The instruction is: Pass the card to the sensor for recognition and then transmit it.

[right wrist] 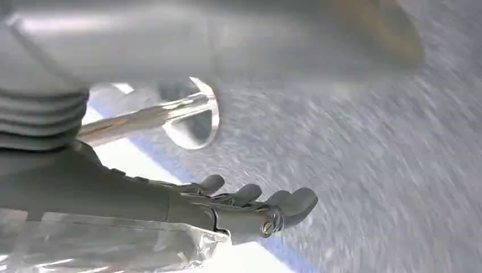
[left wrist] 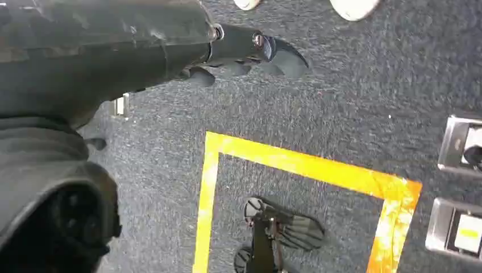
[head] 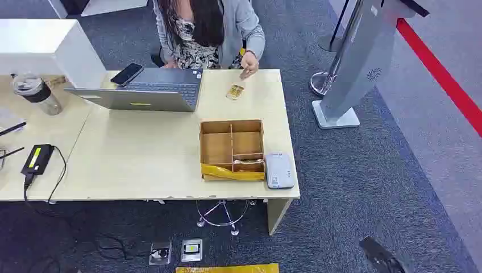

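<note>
Low beside the body, above dark carpet, hangs the left robot hand [left wrist: 250, 54], fingers loosely curled and apart, holding nothing; likewise the right robot hand [right wrist: 250, 207], fingers spread and empty, seen blurred against the floor, also at the lower corner of the head view as a dark shape. Further out, on the pale desk [head: 142, 159], sits a divided cardboard box [head: 231, 147] with a yellow strip along its near edge, and touching its right side a flat grey sensor [head: 279, 170]. Beyond the box, near the far edge, lies the card [head: 235, 91]: small, flat, yellowish-gold, a little glossy, just beside a person's hand [head: 248, 70]. Probably hard to lift, being thin and flush with the desk; likely to slide rather than rise under fingertips. Also a long reach across the box, so risk of knocking the box or nudging the sensor out of place. Close by, a laptop [head: 148, 94] with a phone [head: 127, 74] beside it.
</note>
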`<state>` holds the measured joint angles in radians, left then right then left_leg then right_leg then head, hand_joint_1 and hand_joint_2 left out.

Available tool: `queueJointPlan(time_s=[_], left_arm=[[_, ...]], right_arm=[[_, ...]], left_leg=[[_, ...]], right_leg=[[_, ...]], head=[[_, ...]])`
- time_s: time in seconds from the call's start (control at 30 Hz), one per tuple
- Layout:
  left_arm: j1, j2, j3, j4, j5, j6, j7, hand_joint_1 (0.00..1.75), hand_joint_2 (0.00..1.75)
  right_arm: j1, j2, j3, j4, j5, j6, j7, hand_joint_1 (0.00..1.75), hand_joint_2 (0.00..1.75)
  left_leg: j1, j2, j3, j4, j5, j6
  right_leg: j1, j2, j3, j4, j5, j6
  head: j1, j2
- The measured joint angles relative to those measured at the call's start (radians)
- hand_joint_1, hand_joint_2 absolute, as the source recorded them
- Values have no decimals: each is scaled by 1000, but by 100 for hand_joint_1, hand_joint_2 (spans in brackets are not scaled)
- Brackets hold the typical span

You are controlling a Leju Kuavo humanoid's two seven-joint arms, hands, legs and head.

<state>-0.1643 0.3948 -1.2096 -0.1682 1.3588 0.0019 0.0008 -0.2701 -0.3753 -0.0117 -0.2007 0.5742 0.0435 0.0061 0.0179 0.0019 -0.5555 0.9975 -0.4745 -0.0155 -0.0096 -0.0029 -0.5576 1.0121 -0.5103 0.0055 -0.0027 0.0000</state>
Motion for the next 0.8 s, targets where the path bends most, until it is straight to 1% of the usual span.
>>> queueJointPlan(time_s=[0.13,0.17,0.2,0.27,0.4,0.47,0.57,0.63,0.7,0.8], left_arm=[[3,8,-1,0,-8,-8,-4,0,0],[2,8,-1,0,-12,-8,-4,0,0],[1,8,-1,0,-16,-8,-4,0,0],[-4,8,-1,0,-19,-4,-3,0,0],[-16,7,-1,0,-23,0,6,0,0],[-16,5,-2,0,-31,-2,12,0,0],[-26,4,-2,0,-33,-2,16,0,0],[-37,3,-3,0,-34,-2,17,0,0],[-41,-2,-4,0,-37,-7,19,0,0],[-45,-3,-18,0,-47,-14,27,0,0]], right_arm=[[-61,-83,-81,0,-46,-31,-55,0,175],[-77,-94,-95,0,-50,-34,-70,0,175],[-103,-106,-109,0,-52,-30,-97,0,175],[-175,-121,-126,-5,-47,-29,-142,0,175],[-342,-147,-139,-30,-10,-34,-159,0,175],[-400,-143,-137,-48,17,-53,-178,0,175],[-516,-112,-103,-87,43,-94,-205,0,175],[-568,-91,-58,-122,38,-140,-235,0,175],[-598,-70,-8,-134,44,-183,-281,0,175],[-628,-28,83,-150,92,-275,-324,0,175]], left_leg=[[-1,-1,-1,0,1,2],[-1,0,-1,0,1,2],[-2,0,-2,0,1,2],[-4,3,-2,0,1,2],[-4,4,-2,0,4,4],[-3,1,-3,0,4,4],[-5,1,-7,0,7,3],[-5,0,-7,0,7,3],[-4,-3,-7,0,7,3],[-4,-3,-9,0,8,3]], right_leg=[[-1,-1,0,0,0,1],[-1,-1,1,0,1,1],[-2,0,0,0,1,2],[-4,4,-3,1,3,3],[-4,4,-2,2,4,3],[-3,1,-2,2,4,3],[-5,1,-10,5,6,3],[-5,0,-8,5,6,2],[-4,-3,-7,6,5,2],[-4,-3,-9,6,6,2]], head=[[1,0],[1,0],[2,0],[0,0],[0,0],[1,0],[0,0],[1,0],[1,0],[1,0]])
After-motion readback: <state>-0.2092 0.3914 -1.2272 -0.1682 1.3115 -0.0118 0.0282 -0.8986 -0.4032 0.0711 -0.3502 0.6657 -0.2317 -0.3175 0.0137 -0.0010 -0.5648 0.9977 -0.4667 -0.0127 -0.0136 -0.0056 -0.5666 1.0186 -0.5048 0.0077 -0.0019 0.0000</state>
